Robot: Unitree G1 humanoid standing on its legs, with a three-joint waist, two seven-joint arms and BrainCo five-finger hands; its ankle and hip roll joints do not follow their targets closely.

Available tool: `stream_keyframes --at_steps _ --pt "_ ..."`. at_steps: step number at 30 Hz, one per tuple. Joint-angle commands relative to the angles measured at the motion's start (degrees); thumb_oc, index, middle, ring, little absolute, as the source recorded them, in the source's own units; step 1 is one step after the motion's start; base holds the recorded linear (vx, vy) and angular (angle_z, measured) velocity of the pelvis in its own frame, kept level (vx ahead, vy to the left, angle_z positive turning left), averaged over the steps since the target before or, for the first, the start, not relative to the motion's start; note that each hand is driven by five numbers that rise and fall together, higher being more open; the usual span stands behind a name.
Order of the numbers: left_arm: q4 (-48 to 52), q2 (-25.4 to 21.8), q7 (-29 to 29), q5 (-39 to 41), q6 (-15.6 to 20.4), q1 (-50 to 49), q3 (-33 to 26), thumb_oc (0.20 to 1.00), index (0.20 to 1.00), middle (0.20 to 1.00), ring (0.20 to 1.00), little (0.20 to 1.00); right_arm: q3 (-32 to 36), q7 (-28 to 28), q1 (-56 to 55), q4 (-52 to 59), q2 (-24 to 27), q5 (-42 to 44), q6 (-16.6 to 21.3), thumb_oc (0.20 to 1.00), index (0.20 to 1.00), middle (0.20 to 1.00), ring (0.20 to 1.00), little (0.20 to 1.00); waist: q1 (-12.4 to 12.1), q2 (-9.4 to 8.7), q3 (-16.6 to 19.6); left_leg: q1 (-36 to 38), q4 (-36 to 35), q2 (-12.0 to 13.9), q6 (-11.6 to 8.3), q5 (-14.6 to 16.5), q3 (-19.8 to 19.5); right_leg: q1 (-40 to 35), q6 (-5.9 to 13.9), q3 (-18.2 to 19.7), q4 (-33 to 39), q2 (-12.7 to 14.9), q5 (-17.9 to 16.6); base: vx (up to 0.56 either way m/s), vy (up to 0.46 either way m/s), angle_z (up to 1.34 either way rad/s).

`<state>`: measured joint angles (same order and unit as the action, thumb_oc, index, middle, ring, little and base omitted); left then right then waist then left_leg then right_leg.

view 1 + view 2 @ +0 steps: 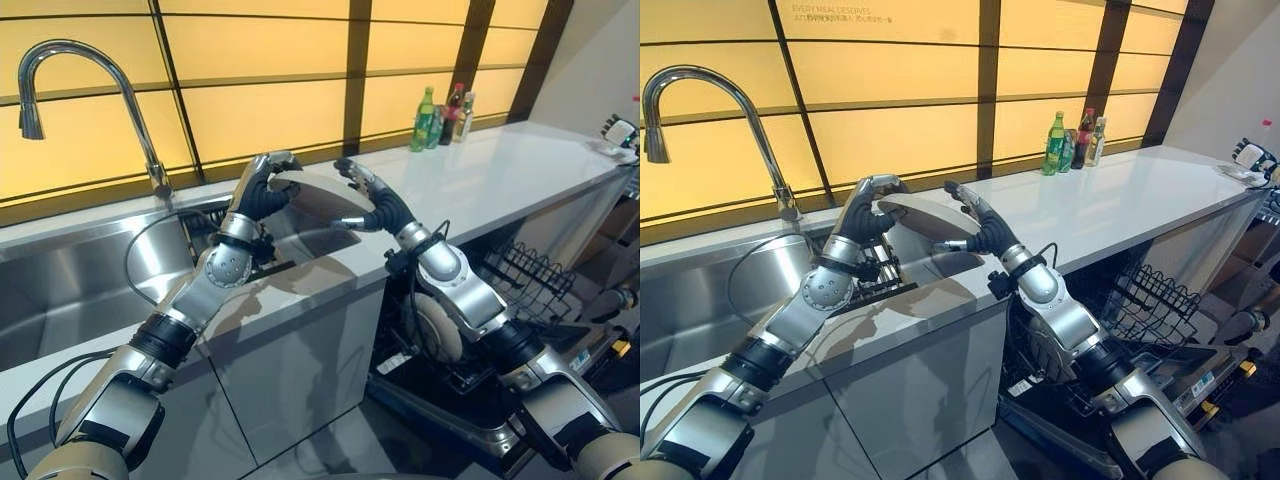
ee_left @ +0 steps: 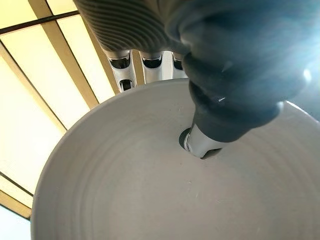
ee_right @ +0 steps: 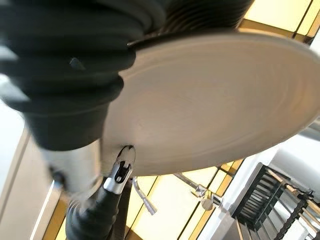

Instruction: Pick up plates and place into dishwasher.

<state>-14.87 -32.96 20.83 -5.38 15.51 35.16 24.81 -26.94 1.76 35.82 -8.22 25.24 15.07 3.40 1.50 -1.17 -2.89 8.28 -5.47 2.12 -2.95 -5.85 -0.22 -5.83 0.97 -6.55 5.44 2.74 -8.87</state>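
Mid-transfer, judged from present positions: one plate [image 1: 318, 192] lifted clear of the sink [image 1: 70, 300] and held in the air above the counter [image 1: 500, 175], over the sink's right end near the counter's front edge; not yet in the dishwasher [image 1: 470, 400]. Plate gripped by the left hand only: left robot hand [image 1: 262, 190] curled round its left rim, fingers over the far edge and thumb pressed into the plate's face as seen in the left wrist view; right robot hand [image 1: 365, 200] open round the right rim, not yet gripping. Plate tilted, roughly edge-on toward the head camera. Remaining, as a judgement: hand-over to the right robot hand, carry to the right, lowering past the counter's front edge, slotting into the rack. Containers: dishwasher open below the counter's right part, dark wire rack [image 1: 525, 275] pulled out; one pale round item [image 1: 437, 325], possibly a plate already loaded, standing in it behind the right forearm, identity not certain. Sink basin mostly bare steel where visible; dark rack-like object [image 1: 880, 270] at its right end under the plate, contents not discernible. Tall tap [image 1: 60, 70] at the sink's back edge. Bottles [image 1: 440, 118] grouped at the counter's back edge, well apart from the work. Small object [image 1: 620, 135] at the counter's far right end, unidentifiable.
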Motion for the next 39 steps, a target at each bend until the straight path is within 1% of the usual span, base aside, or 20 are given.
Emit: stream_keyframes --at_steps 1,4,7,10,12,15,16,17,19,20,23,25,27,29,31,32,34,35,38,39 --pt "0.32 3.99 -0.82 2.35 3.03 5.62 2.48 0.2 0.2 0.2 0.2 0.2 -0.51 2.35 12.13 -4.92 -1.85 -0.09 -0.15 0.2 0.2 0.2 0.2 0.2 -2.52 -0.1 -1.42 1.09 0.47 -4.91 3.17 6.4 -0.14 -3.11 2.93 -0.25 -0.57 -0.24 5.86 0.0 0.0 0.0" --pt "0.63 4.59 -1.03 2.27 3.11 5.29 2.89 0.2 0.2 0.2 0.2 0.2 -0.37 2.4 12.76 -6.03 -1.8 -0.6 -0.64 0.2 0.2 0.2 0.2 0.2 -2.68 -0.22 -1.36 1.0 0.47 -4.93 3.18 6.39 -0.2 -3.09 2.94 -0.22 -0.54 -0.24 5.83 -0.01 -0.004 0.0" --pt "0.92 4.32 -1.11 2.55 3.43 4.85 2.74 0.2 0.2 0.2 0.2 0.2 -0.58 2.03 12.75 -6.49 -0.45 -4.79 -2.66 0.2 0.2 0.2 0.2 0.2 -2.65 -0.38 -1.25 0.93 0.47 -4.94 3.19 6.41 -0.11 -3.04 3.01 -0.12 -0.47 -0.23 5.77 0.0 0.0 0.0" --pt "1.62 3.67 -1.23 2.43 3.34 4.98 2.61 0.2 0.2 0.2 0.2 0.2 -1.47 1.61 13.21 -7.54 2.07 -7.92 -4.66 0.2 0.2 0.2 0.2 0.2 -2.5 -0.55 -1.22 0.81 0.47 -4.85 3.17 6.29 0.11 -2.93 3.01 0.05 -0.45 -0.28 5.71 0.0 0.0 0.0" --pt "2.85 2.79 -1.59 2.69 2.64 5.11 2.48 0.2 0.2 0.2 0.2 0.2 -1.75 0.42 13.23 -7.54 3.76 -8.17 -6.09 0.2 0.2 0.2 0.2 0.2 -2.36 -0.59 -1.33 0.79 0.47 -4.82 3.19 6.26 0.2 -2.83 2.99 0.15 -0.51 -0.35 5.68 0.0 0.0 0.0" --pt "4.22 1.53 -1.84 3.09 2.02 5.01 2.15 0.2 0.2 0.2 0.2 0.2 -1.86 0.66 13.15 -7.27 6.15 -10.4 -6.16 0.2 0.2 0.2 0.2 0.2 -2.2 -0.72 -1.53 0.78 0.47 -4.71 3.18 6.26 0.44 -2.75 3.02 0.2 -0.54 -0.4 5.64 0.0 0.0 0.0" --pt "4.53 1.31 -1.84 3.55 1.78 4.94 2.07 0.558 0.558 0.558 0.558 0.558 -1.83 1.26 13.14 -7.08 6.57 -10.98 -6.15 0.2 0.2 0.2 0.2 0.2 -2.15 -0.73 -1.59 0.8 0.47 -4.69 3.19 6.26 0.49 -2.75 3.02 0.23 -0.56 -0.41 5.65 0.0 0.0 0.0" --pt "5.09 0.87 -2.08 4.11 1.65 4.69 1.61 1.0 1.0 1.0 1.0 1.0 -1.33 1.59 12.88 -6.41 7.45 -12.03 -5.95 0.2 0.2 0.2 0.2 0.2 -2.04 -0.74 -1.67 0.82 0.47 -4.69 3.26 6.31 0.54 -2.73 3.0 0.39 -0.57 -0.51 5.66 0.0 0.0 0.0" --pt "5.85 0.21 -2.19 4.3 1.4 3.96 0.86 1.0 1.0 1.0 1.0 1.0 -0.49 2.11 12.31 -5.44 8.62 -13.42 -5.34 0.2 0.2 0.2 0.2 0.2 -1.92 -0.69 -1.81 0.83 0.47 -4.66 3.23 6.28 0.58 -2.7 3.01 0.57 -0.6 -0.59 5.59 0.0 0.0 0.0" --pt "6.43 -0.42 -2.2 4.26 2.12 2.82 -0.12 1.0 1.0 1.0 1.0 1.0 0.58 3.13 11.07 -4.48 10.0 -14.86 -4.21 0.2 0.2 0.2 0.2 0.2 -1.76 -0.75 -1.91 0.9 0.47 -4.64 3.25 6.34 0.59 -2.68 3.11 0.66 -0.6 -0.63 5.54 0.0 0.0 0.0" --pt "8.3 -2.15 -3.74 5.48 2.75 0.48 -2.55 1.0 1.0 1.0 1.0 1.0 3.65 5.31 8.26 -2.14 13.08 -16.58 -2.58 0.2 0.2 0.2 0.2 0.2 -1.39 -0.68 -2.09 0.91 0.47 -4.59 3.28 6.38 0.85 -2.58 3.17 1.03 -0.59 -0.76 5.47 0.0 0.0 0.0" --pt "9.93 -3.75 -6.57 7.43 3.38 -1.9 -4.52 1.0 1.0 1.0 1.0 1.0 6.89 7.11 5.1 -0.23 15.65 -17.9 -1.04 0.2 0.2 0.2 0.2 0.2 -0.99 -0.57 -2.29 0.93 0.47 -4.5 3.34 6.45 1.14 -2.41 3.29 1.42 -0.65 -0.86 5.39 0.0 0.0 0.0" --pt "11.96 -5.13 -10.77 11.19 3.52 -4.33 -6.16 1.0 1.0 1.0 1.0 1.0 10.39 8.39 1.7 1.88 18.19 -18.93 -0.06 0.2 0.2 0.2 0.2 0.2 -0.55 -0.46 -2.53 0.85 0.47 -4.41 3.45 6.54 1.51 -2.12 3.4 1.92 -0.7 -0.99 5.31 0.0 -0.024 -0.05" --pt "13.32 -6.35 -14.0 11.44 3.96 -5.98 -6.95 1.0 1.0 1.0 1.0 1.0 13.06 9.66 -0.56 2.64 19.96 -20.21 0.22 0.2 0.2 0.2 0.2 0.2 -0.23 -0.32 -2.9 0.8 0.47 -4.36 3.59 6.63 1.83 -1.81 3.43 2.32 -0.79 -1.12 5.2 -0.02 -0.023 -0.09" --pt "15.14 -7.83 -18.85 16.26 3.81 -7.61 -7.48 1.0 1.0 1.0 1.0 1.0 15.84 11.22 -2.77 2.85 22.68 -21.49 0.53 0.2 0.2 0.2 0.2 0.2 0.13 -0.2 -3.44 0.66 0.47 -4.27 3.66 6.68 2.21 -1.44 3.55 2.64 -0.88 -1.17 5.05 -0.03 -0.023 -0.12" --pt "16.04 -8.12 -23.0 20.8 2.98 -8.7 -7.8 1.0 1.0 1.0 1.0 1.0 17.33 12.19 -3.99 2.65 24.11 -22.87 0.16 0.2 0.2 0.2 0.2 0.2 0.31 -0.16 -3.73 0.62 0.47 -4.24 3.72 6.74 2.42 -1.28 3.66 2.78 -0.93 -1.17 4.94 -0.02 -0.023 -0.17" --pt "17.75 -7.97 -27.18 26.86 1.56 -10.9 -8.11 1.0 1.0 1.0 1.0 1.0 19.08 12.94 -5.25 2.02 26.09 -22.76 0.3 0.2 0.2 0.2 0.2 0.2 0.47 -0.13 -4.14 0.58 0.47 -4.17 3.74 6.75 2.61 -1.14 3.75 3.06 -0.93 -1.24 4.8 -0.01 -0.023 -0.14" --pt "19.07 -7.09 -30.18 31.0 -0.11 -12.9 -8.62 1.0 1.0 1.0 1.0 1.0 20.35 13.71 -6.34 1.58 26.95 -23.31 -0.26 0.2 0.2 0.2 0.2 0.2 0.51 -0.11 -4.39 0.6 0.47 -4.09 3.73 6.82 2.88 -1.09 3.84 3.16 -0.91 -1.26 4.73 0.0 -0.026 -0.09" --pt "20.81 -5.7 -33.81 36.98 -1.78 -17.02 -9.21 1.0 1.0 1.0 1.0 1.0 22.55 14.23 -8.51 1.0 28.72 -23.91 -1.75 0.2 0.2 0.2 0.2 0.2 0.66 0.02 -4.99 0.63 0.47 -3.97 3.75 6.86 3.23 -0.93 3.82 3.59 -1.03 -1.38 4.67 0.02 -0.024 -0.05" --pt "21.27 -5.33 -34.4 37.76 -2.3 -18.08 -9.4 1.0 1.0 1.0 1.0 1.0 23.1 14.47 -9.13 0.44 29.11 -24.49 -2.15 0.2 0.2 0.2 0.2 0.2 0.64 0.07 -5.18 0.57 0.47 -3.92 3.72 6.89 3.39 -0.83 3.82 3.62 -1.04 -1.38 4.67 -0.01 -0.027 -0.11"
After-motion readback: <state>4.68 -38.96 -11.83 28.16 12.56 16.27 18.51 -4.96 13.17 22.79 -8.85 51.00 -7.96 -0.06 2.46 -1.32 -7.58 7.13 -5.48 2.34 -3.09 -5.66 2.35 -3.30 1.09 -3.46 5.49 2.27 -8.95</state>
